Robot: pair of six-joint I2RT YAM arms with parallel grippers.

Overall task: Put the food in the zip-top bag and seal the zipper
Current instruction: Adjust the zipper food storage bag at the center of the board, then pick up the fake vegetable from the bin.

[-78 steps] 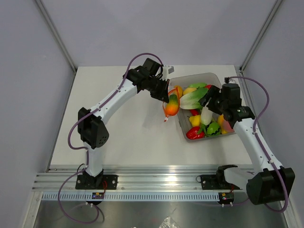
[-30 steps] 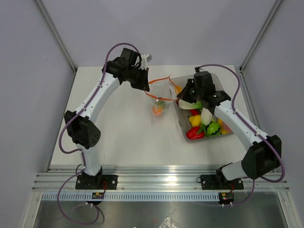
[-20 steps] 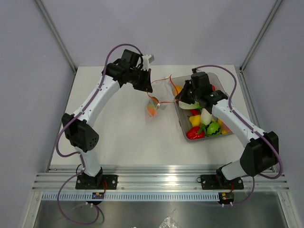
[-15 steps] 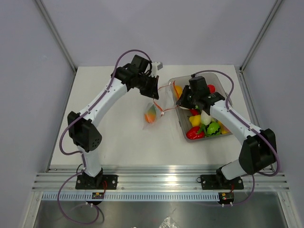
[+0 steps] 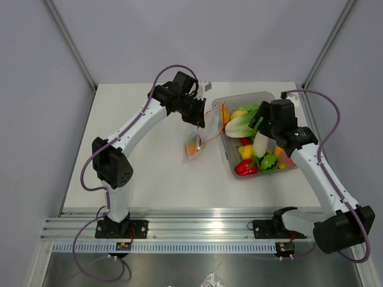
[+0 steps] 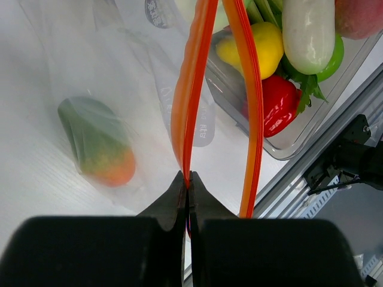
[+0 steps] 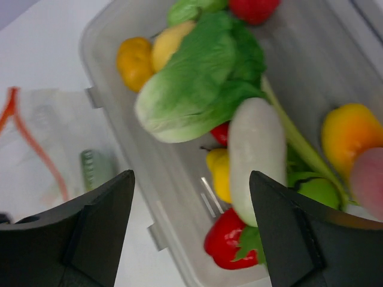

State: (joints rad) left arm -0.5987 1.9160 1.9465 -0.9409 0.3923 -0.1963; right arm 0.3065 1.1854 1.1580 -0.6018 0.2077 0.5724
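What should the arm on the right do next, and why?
Probably lower the right gripper onto the white vegetable in the grey tub and close on it. Its jaws stand open and empty above the tub, while the left gripper pinches the zipper, holding the bag with only one orange-green piece inside.

White matte table (image 5: 149, 179), aluminium rail (image 5: 197, 229) along the near edge. Standing on it right of centre: grey translucent tub (image 5: 231, 160) holding toy food (image 5: 244, 123). Just left of the tub: clear zip-top bag (image 5: 192, 146), lower end at the surface, contact not discernible
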